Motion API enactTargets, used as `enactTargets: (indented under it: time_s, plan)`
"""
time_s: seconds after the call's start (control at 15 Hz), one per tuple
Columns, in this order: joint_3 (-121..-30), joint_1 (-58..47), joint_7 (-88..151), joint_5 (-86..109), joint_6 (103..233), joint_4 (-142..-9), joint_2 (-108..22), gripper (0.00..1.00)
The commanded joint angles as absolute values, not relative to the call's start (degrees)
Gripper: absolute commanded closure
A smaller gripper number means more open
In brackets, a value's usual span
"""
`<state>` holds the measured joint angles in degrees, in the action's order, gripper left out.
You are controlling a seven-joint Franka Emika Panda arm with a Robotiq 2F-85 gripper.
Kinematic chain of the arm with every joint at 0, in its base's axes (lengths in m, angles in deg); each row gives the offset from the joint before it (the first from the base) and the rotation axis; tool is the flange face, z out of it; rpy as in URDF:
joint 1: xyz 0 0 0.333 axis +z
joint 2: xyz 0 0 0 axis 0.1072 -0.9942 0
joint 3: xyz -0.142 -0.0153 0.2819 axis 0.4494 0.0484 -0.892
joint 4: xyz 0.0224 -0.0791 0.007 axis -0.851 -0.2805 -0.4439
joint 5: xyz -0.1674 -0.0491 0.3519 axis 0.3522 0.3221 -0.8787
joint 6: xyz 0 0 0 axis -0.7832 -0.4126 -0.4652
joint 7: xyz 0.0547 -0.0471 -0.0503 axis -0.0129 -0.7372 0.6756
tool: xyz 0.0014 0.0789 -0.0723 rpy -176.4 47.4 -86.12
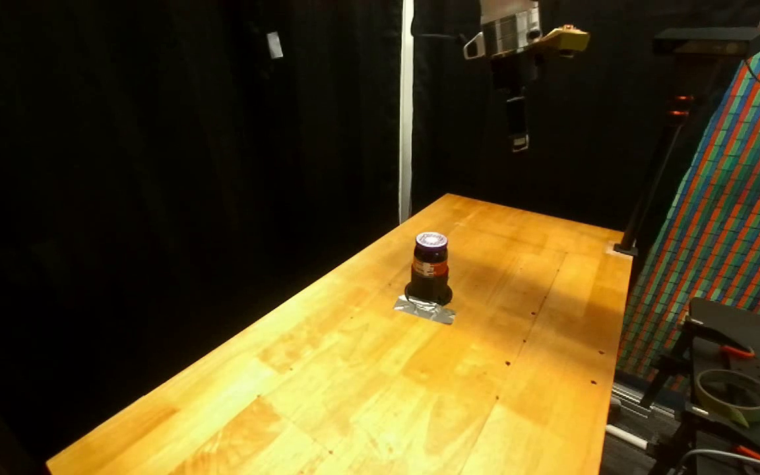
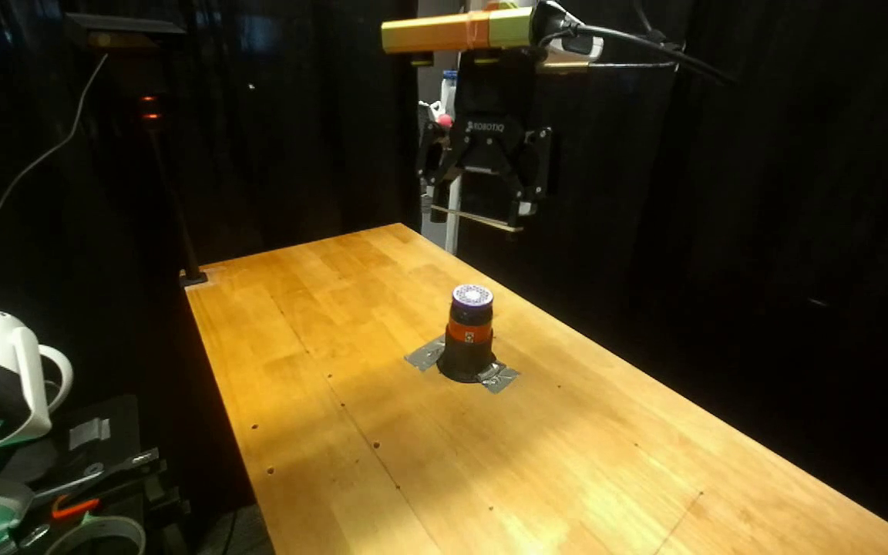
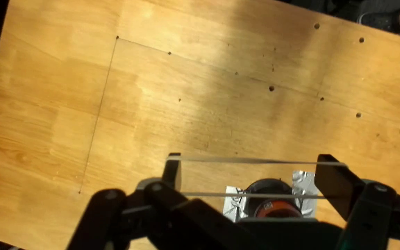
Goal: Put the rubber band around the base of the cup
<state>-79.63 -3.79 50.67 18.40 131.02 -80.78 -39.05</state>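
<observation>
There's the black Robotiq gripper (image 2: pixel 478 215), hanging high above the light-brown wooden table (image 2: pixel 606 432), its two fingers (image 3: pixel 337 187) set wide apart. And stretched between them, look, a thin tan rubber band (image 3: pixel 245 160): the wrist view gives us two pale strands spanning the gap, the outer one drawn straight across both fingertips. Down below, upright on the table, stands the small dark cup (image 2: pixel 469 335) with its black flared base, orange label and white patterned top edged in purple. Crinkled strips of silver tape (image 2: pixel 499 378) lie on two sides, touching that base. Band and cup are well apart: one up on the fingers, the other down on the table. From the wrist, the inner strand cuts across our sight of the cup, partly hidden by the gripper's body. In an exterior view the fingers melt into the black curtain (image 1: pixel 452 119) behind, so I can't fairly make out the band there.
</observation>
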Motion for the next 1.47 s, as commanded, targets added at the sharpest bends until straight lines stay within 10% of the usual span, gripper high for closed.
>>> enactTargets:
  time_s: [0.0, 1.4]
  plan:
    - [-81.1, -2.6, 43.7, 16.7, 126.7, -66.6, -50.4, 0.0]
    - [-84.0, -1.7, 45.4, 12.0, 131.4, -38.2, -81.1, 0.0]
